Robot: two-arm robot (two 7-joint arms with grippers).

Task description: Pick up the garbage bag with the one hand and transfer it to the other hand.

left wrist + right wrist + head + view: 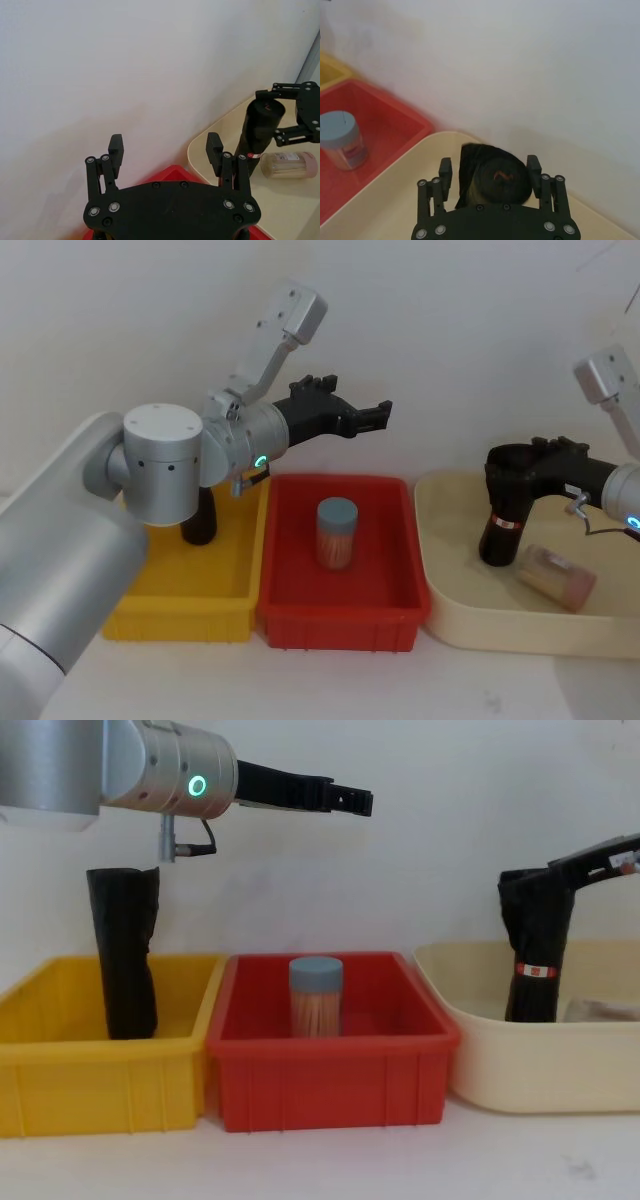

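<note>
Black garbage bag roll upright in cream tray, far right | right gripper straddles its top, fingers spread, contact unconfirmed | left gripper raised over red bin, open, empty | your risk: shallow grip near the top; roll could tip or slip when lifted.

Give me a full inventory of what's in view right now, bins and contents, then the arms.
Yellow plastic bin: one, robot's left.
Red plastic bin: one, centre.
Cream plastic tray: one, robot's right.
Black rolled garbage bags: two; one upright in the yellow bin, one with a red-and-white band upright in the cream tray.
Clear toothpick jars: two; grey-lidded one upright in the red bin, another lying in the cream tray.
Left gripper: green light, fingers open, raised above the bins.
Right gripper: blue light, fingers around the banded bag's top.
</note>
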